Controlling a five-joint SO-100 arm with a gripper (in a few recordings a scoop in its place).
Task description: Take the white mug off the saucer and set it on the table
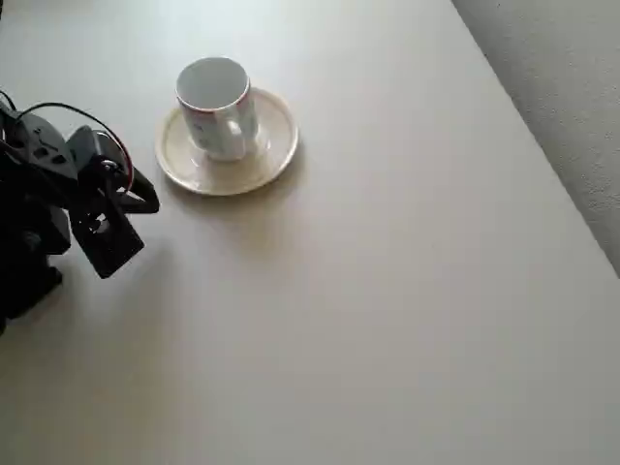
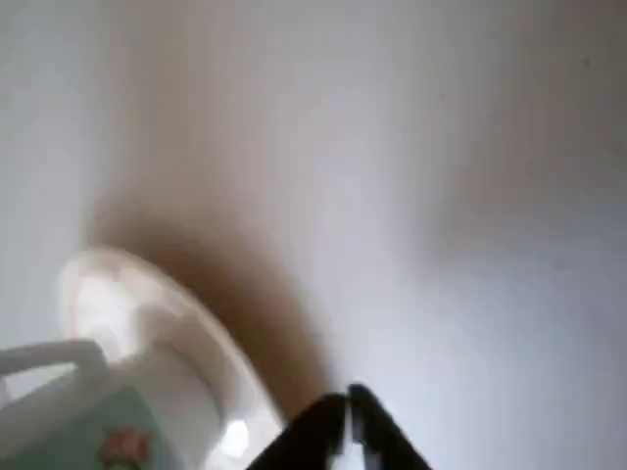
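Note:
The white mug (image 1: 217, 105) stands upright on the saucer (image 1: 273, 145) at the upper left of the table (image 1: 387, 291) in the overhead view, its handle turned toward the front. My black gripper (image 1: 147, 201) is to the left of the saucer, a short way off its rim, touching neither. In the wrist view the blurred mug (image 2: 69, 411) and saucer (image 2: 157, 313) fill the lower left. There my gripper (image 2: 346, 409) shows at the bottom edge with its tips together, shut on nothing.
The table's right edge runs diagonally at the upper right of the overhead view, with grey textured floor (image 1: 562, 77) beyond it. Bare tabletop stretches to the right of and in front of the saucer. The arm's black body and cables (image 1: 39, 194) sit at the left edge.

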